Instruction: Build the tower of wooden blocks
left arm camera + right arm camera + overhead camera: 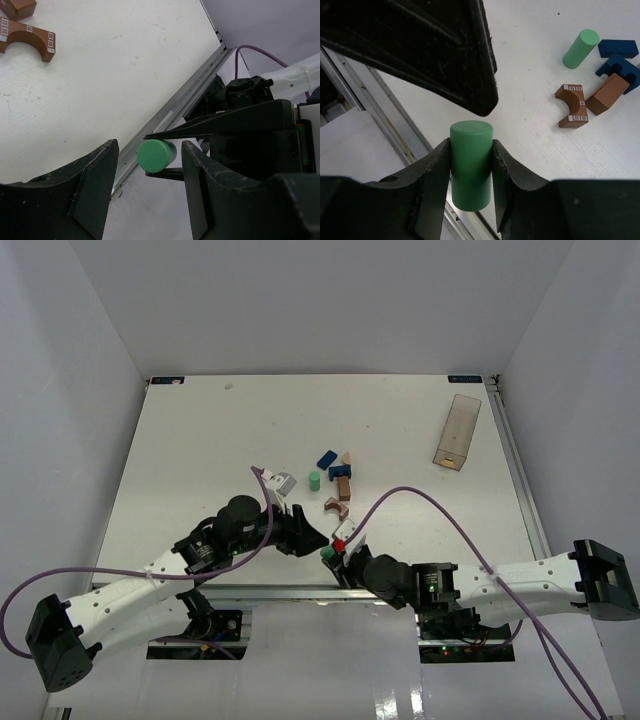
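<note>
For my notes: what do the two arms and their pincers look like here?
The left arm and right arm are white shells with black joint housings and black end blocks. A purple cable loops along each. The left pincer and right pincer have black, wedge-shaped fingers with flat inner faces.

txt: none legible | labels/brands: none | nums/signs: none | all 3 views

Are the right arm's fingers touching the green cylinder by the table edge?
Touching. The right wrist view shows the green cylinder pinched between both right fingers, with no gap on either side.
</note>
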Robot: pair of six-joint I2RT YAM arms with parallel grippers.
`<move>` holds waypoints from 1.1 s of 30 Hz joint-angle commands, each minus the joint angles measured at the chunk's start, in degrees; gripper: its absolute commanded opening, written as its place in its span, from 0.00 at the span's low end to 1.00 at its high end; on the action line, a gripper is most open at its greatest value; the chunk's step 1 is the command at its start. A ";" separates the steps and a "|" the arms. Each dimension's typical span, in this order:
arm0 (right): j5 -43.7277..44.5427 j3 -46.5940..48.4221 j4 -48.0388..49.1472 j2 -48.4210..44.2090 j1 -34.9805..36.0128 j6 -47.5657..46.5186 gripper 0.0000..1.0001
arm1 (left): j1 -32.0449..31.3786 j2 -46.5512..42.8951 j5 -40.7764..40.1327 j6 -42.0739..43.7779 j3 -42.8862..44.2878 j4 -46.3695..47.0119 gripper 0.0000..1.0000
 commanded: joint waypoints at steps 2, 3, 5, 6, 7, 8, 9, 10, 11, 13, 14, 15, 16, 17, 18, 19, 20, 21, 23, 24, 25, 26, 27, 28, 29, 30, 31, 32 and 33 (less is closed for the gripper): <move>5.13 2.39 4.71 0.79 1.01 -1.65 0.08 | 0.14 -1.84 5.19 -0.22 -1.48 1.36 0.63; 5.48 2.64 4.36 1.09 1.11 -1.65 0.08 | 0.14 -1.84 5.50 0.08 -1.48 0.81 0.63; 5.58 3.10 4.20 1.55 1.22 -1.86 0.08 | 0.14 -1.96 5.66 0.28 -1.90 0.23 0.63; 5.65 3.22 4.22 1.82 1.22 -1.92 0.08 | 0.14 -2.01 5.86 0.23 -2.20 0.18 0.63; 5.71 3.29 4.35 2.29 1.22 -1.99 0.08 | 0.14 -2.01 6.19 0.23 -2.40 0.25 0.63; 5.73 3.57 4.37 2.68 1.26 -2.08 0.08 | 0.14 -1.86 6.44 0.23 -2.44 0.26 0.63; 5.73 3.89 4.38 3.06 1.31 -2.17 0.08 | 0.14 -1.68 6.68 0.23 -2.44 0.26 0.63; 5.86 4.14 4.29 3.43 1.40 -2.22 0.08 | 0.14 -1.36 7.05 0.27 -2.45 0.22 0.63; 6.02 4.36 4.20 3.78 1.48 -2.28 0.08 | 0.14 -1.02 7.40 0.32 -2.45 0.16 0.63; 6.59 4.29 5.01 3.95 1.73 -2.60 0.08 | 0.14 0.04 7.48 0.41 -2.53 -0.25 0.63; 6.65 4.17 5.27 3.92 1.80 -2.71 0.08 | 0.14 0.34 7.49 0.36 -2.68 -0.22 0.63; 6.67 4.10 5.50 3.88 1.81 -2.79 0.08 | 0.14 0.56 7.49 0.32 -2.84 -0.13 0.62; 6.64 4.10 5.71 3.95 1.75 -2.86 0.08 | 0.14 0.66 7.63 0.30 -3.06 0.17 0.62; 6.80 4.10 5.78 4.24 1.75 -3.14 0.08 | 0.14 0.80 8.23 0.22 -3.42 0.90 0.61; 7.13 4.10 5.78 4.41 1.75 -3.14 0.08 | 0.14 0.80 9.15 0.06 -3.67 1.66 0.60; 7.22 4.23 5.69 4.54 1.75 -3.19 0.08 | 0.19 1.02 9.20 -0.03 -3.67 1.62 0.60; 7.30 4.35 5.61 4.67 1.75 -3.23 0.08 | 0.23 1.24 9.24 -0.11 -3.68 1.57 0.59; 7.22 4.31 5.70 4.72 1.80 -3.23 0.08 | 0.18 1.38 9.01 0.02 -3.68 1.39 0.58; 7.13 4.09 5.88 4.68 1.84 -3.15 0.08 | 0.14 1.70 8.85 0.06 -3.77 1.34 0.57; 7.13 3.98 5.99 4.85 1.84 -3.20 0.08 | 0.14 2.04 9.35 0.11 -3.88 1.67 0.56; 7.21 3.96 6.04 4.97 1.84 -3.30 0.08 | 0.14 2.46 10.10 0.10 -3.97 2.24 0.55; 7.29 4.01 6.03 5.06 1.82 -3.41 0.08 | 0.14 2.98 11.01 -0.01 -4.13 2.99 0.53; 7.22 4.01 5.96 5.20 1.75 -3.41 0.08 | 0.14 3.54 11.65 -0.20 -4.46 3.61 0.50; 7.22 4.01 5.96 5.27 1.75 -3.48 0.08 | 0.14 4.19 12.55 -0.13 -4.54 4.12 0.47; 7.22 4.01 5.96 5.34 1.75 -3.56 0.08 | 0.14 4.85 13.46 -0.06 -4.61 4.63 0.44; 7.31 3.98 5.91 5.37 1.75 -3.58 0.08 | 0.14 5.42 14.10 0.06 -4.59 4.84 0.40; 7.46 3.95 5.84 5.37 1.75 -3.58 0.08 | 0.14 5.94 14.59 0.21 -4.52 4.89 0.36; 7.61 3.90 5.78 5.35 1.75 -3.58 0.08 | 0.14 6.35 15.08 0.34 -4.45 4.92 0.31; 7.75 3.81 5.79 5.28 1.75 -3.58 0.08 | 0.14 6.44 15.59 0.44 -4.40 4.92 0.25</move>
